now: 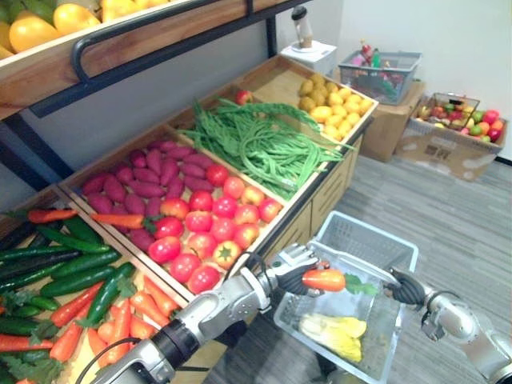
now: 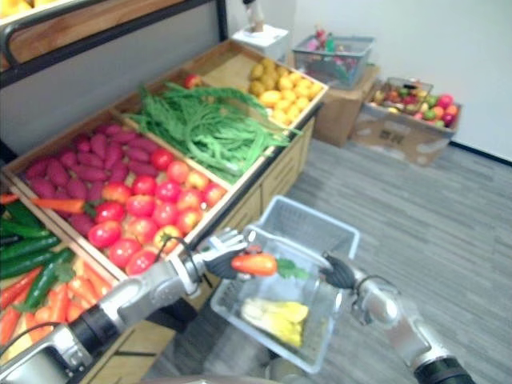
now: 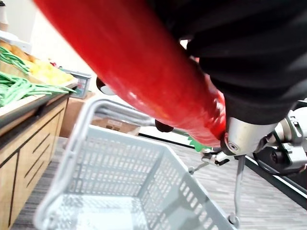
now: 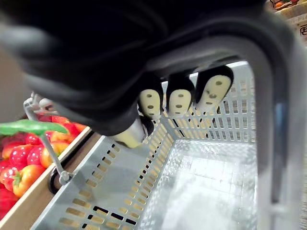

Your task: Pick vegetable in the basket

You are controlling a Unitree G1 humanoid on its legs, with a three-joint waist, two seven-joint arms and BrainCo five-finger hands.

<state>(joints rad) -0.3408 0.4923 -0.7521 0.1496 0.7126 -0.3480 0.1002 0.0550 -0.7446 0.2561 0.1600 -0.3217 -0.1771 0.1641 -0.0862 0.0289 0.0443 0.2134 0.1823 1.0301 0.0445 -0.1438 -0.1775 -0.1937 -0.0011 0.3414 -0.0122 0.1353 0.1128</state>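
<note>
Count first: one carrot (image 1: 324, 280), one grey plastic basket (image 1: 370, 233), and one leafy yellow-green vegetable (image 1: 334, 333) lying in the bottom of it.

The left hand (image 1: 292, 276) reaches out from the stand side with its fingers and thumb wrapped round the carrot, holding it roughly level right above the basket's open top, leaves pointing toward the other hand. The left wrist view has the carrot pressed against the palm with the basket below it.

The right hand (image 1: 406, 289) comes in from the right, its fingers (image 4: 180, 101) curled tight round the basket's handle (image 4: 274, 120), so the basket hangs off the ground.

Beside the robot is a wooden display stand (image 1: 334, 190) with four bins: cucumbers (image 1: 64, 270) plus loose carrots (image 1: 128, 314), purple sweet potatoes (image 1: 144, 180) plus tomatoes (image 1: 210, 221), a heap of green beans (image 1: 264, 146), and yellow fruit (image 1: 336, 104).

The floor (image 1: 448, 218) is grey planking. Two cardboard boxes (image 1: 448, 149) stand against a white wall (image 1: 448, 40), and a second basket (image 1: 382, 77) sits on one of them.
</note>
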